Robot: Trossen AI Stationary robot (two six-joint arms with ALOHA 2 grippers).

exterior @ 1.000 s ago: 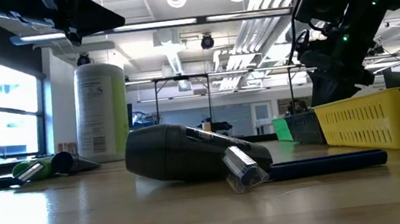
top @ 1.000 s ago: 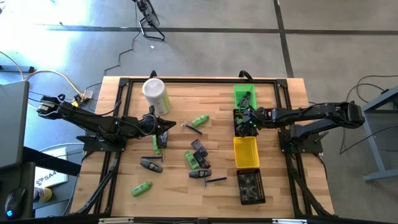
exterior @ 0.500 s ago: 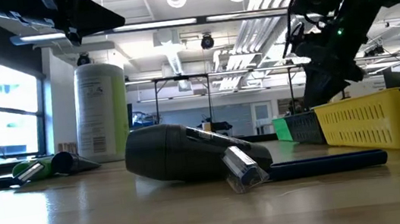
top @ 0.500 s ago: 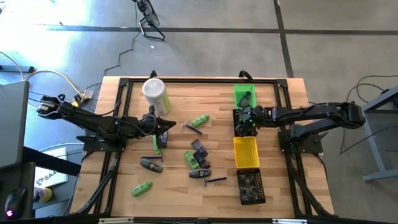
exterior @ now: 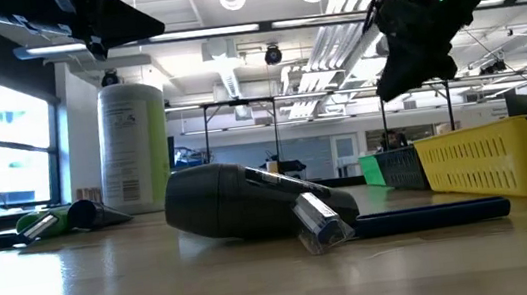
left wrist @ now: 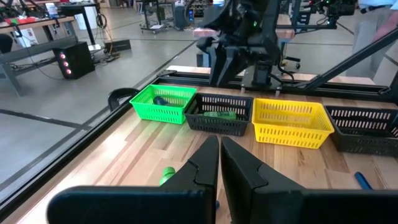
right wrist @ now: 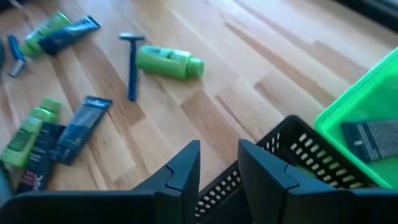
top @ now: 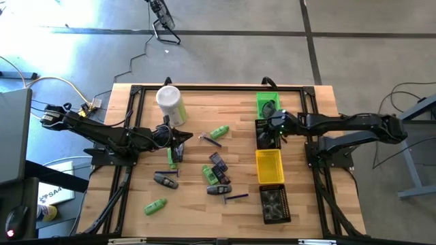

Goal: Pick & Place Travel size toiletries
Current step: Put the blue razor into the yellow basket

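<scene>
Overhead, slatted wooden table (top: 197, 204) strewn mid-way with toiletries (top: 216, 175): glossy green mini bottles, flat dark tubes, thin sticks; mesh-walled plastic bins (top: 269, 167) in a row at right. Right gripper (right wrist: 217, 163) over the black bin, fingers slightly parted, empty, a green bottle inside seen only from the left wrist. Left gripper (left wrist: 220, 163) pinched shut, empty, beside the pale cylindrical canister (top: 169, 103).

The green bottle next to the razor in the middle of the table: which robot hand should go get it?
Probably the left. The left hand hangs over the table close to the green bottle. The right hand is open and empty over the black bin, a bit farther away.
</scene>
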